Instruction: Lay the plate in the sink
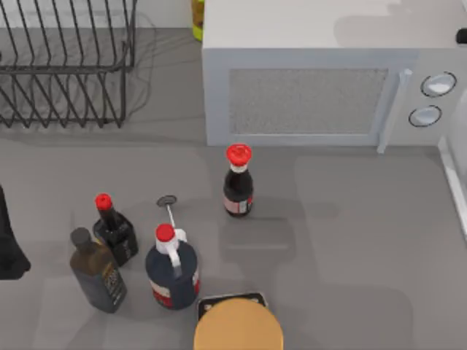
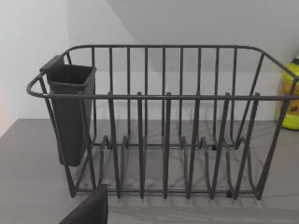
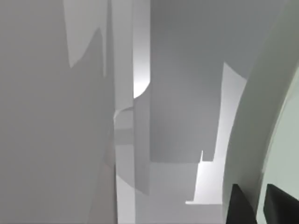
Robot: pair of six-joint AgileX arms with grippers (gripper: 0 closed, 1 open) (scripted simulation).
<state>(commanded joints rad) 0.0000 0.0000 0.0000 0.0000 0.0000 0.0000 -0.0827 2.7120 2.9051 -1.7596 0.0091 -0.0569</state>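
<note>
Overhead first: the wire dish rack sits at 10 o'clock, the microwave runs from 12 to 2 o'clock, and four bottles stand between the centre and 7 o'clock, the red-capped bottle nearest the middle. An orange-tan disc lies at 6 o'clock. The left arm is parked at the 8 o'clock edge. A pale edge shows at 3 o'clock; it may be the sink's rim, but I cannot tell. From the left wrist, the left gripper faces the empty rack from just in front of it; whether it is open or closed I cannot tell. From the right wrist, the right gripper has its two dark fingers close together, pinching the raised rim of the plate. The plate is held on edge before pale, flat panels that I cannot identify. The step in hand looks like the carry to the sink. To do it well, I would keep the pinch firm, since a wide plate held by its rim will want to swing. I would tip it flat and bring it low over the basin, clear of the walls, before letting go.
</note>
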